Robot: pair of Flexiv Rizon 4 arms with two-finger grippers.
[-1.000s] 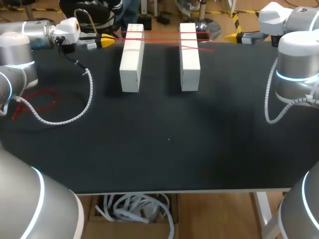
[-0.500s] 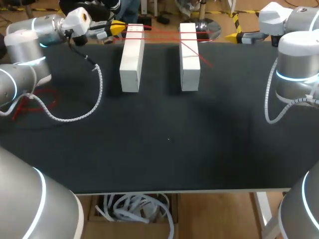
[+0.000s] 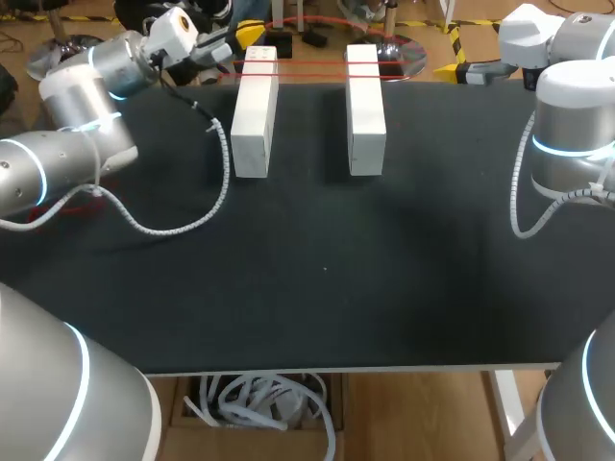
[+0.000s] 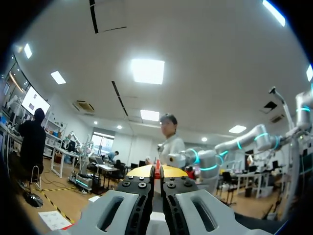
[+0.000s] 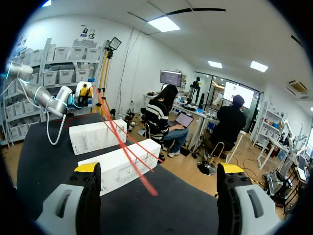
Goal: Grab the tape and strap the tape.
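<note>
Thin red tape (image 5: 128,154) across white blocks (image 3: 255,110)

Left wrist view: the tape (image 4: 157,167) shows only as a thin red sliver between the pressed-together yellow tips of the left gripper (image 4: 157,172); the rest is hidden behind the fingers. Head view: the strands across the two white blocks (image 3: 254,110) are thin, but two can be made out. Right wrist view: the nearest stretch of tape is blurred and its end is not discernible.
</note>
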